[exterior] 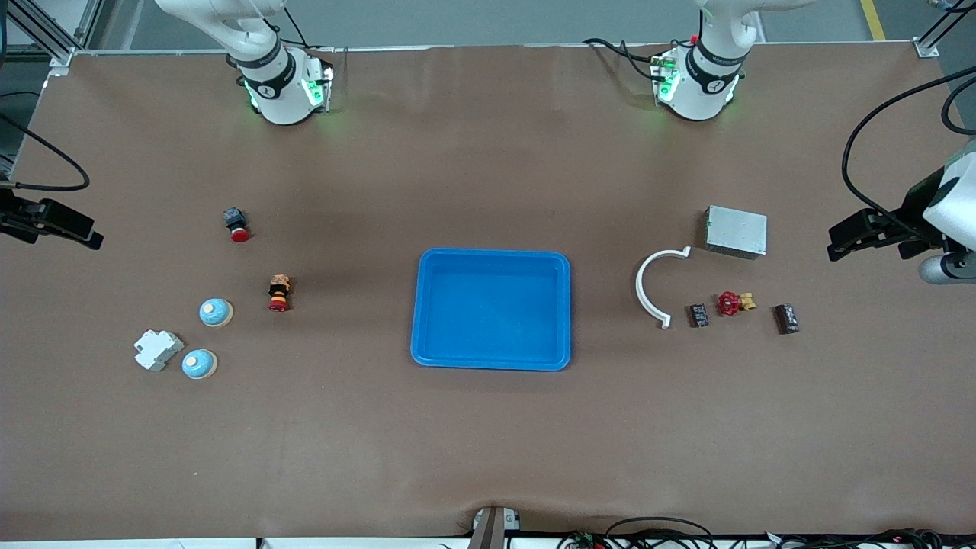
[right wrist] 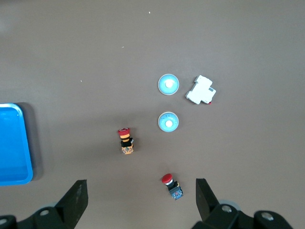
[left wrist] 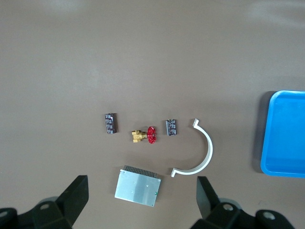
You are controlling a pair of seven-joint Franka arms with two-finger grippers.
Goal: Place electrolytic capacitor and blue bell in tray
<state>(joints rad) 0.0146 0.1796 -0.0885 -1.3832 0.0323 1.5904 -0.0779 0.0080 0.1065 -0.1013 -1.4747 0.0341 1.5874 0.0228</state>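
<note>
Both grippers, left gripper (left wrist: 142, 195) and right gripper (right wrist: 142, 196), hang spread and empty at the frame's side edges. Centre frame sits the tray (exterior: 428, 335); two blue bells (exterior: 216, 312) lie lower left nearer the right arm, two capacitors (exterior: 698, 315) right of centre nearer the left

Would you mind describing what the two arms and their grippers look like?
Both arms are glossy white with black joint bands and green lights glowing at their round bases; black cables run to the left arm's base and the right arm's base. The left gripper and right gripper each have two black wedge-shaped fingers.
</note>
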